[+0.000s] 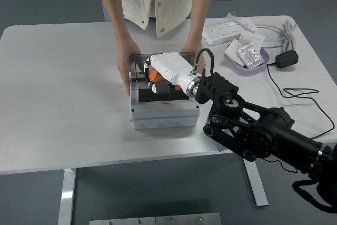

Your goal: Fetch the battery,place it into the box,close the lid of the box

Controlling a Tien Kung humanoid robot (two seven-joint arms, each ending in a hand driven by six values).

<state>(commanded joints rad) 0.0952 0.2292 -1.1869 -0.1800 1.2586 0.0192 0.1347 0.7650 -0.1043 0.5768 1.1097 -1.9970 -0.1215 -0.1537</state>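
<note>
The placing step is in hand: the right hand [158, 76] hangs over the open mouth of the grey junction box [164, 110], which sits on the white table [63, 93] about midway between its near and far edges, a little right of centre. The fingers are curled round an orange battery [154, 75], of which only a patch shows under the white palm shell, low over the dark cavity at its far left part. Whether it already touches the floor of the box, I cannot tell.

From where I stand, the next move calls for lowering the battery into the cavity, letting the fingers go slack, and drawing the hand back clear of the rim before the lid can be swung shut.

The right arm [253, 130] comes in from the lower right corner, its black forearm crossing the table's near edge and passing over the box's right side, wrist bent so the palm faces down and leftward. The left arm is nowhere to be seen.

At the far edge a person stands, one hand [126, 69] flat against the box's left side, the other hand [190, 56] behind it, holding up the smoky clear lid [138, 61].
</note>
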